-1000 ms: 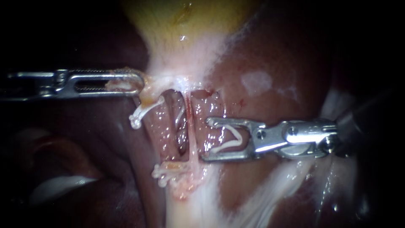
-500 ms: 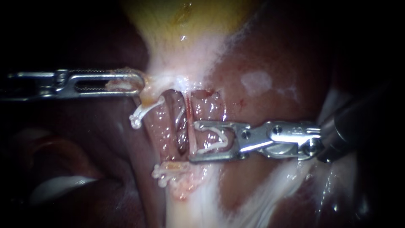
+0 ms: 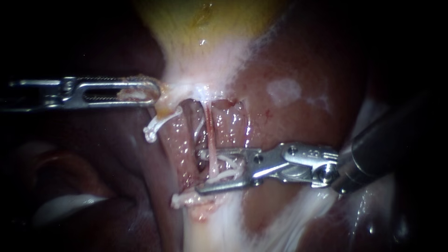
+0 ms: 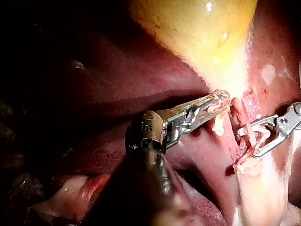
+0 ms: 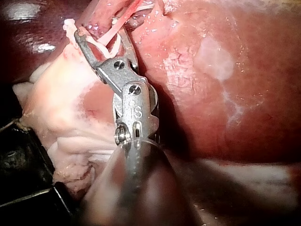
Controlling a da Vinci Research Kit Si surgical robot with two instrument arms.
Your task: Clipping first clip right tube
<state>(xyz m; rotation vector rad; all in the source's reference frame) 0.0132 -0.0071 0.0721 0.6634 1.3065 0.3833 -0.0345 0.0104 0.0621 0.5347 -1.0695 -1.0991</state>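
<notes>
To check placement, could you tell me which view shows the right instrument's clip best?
The endoscope view: the clip sits across the right tube, side-on. The left wrist view shows it small and distant; the right wrist view only partly.

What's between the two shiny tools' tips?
Endoscope view: a white clip and a pink tube, between left instrument and right instrument.

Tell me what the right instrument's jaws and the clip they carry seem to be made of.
The right instrument: its jaws look like bare polished metal, silvery with sharp bright glints. The clip held in them: probably plastic, white and dull, thin bent legs with no metallic shine; the exact material cannot be told.
</notes>
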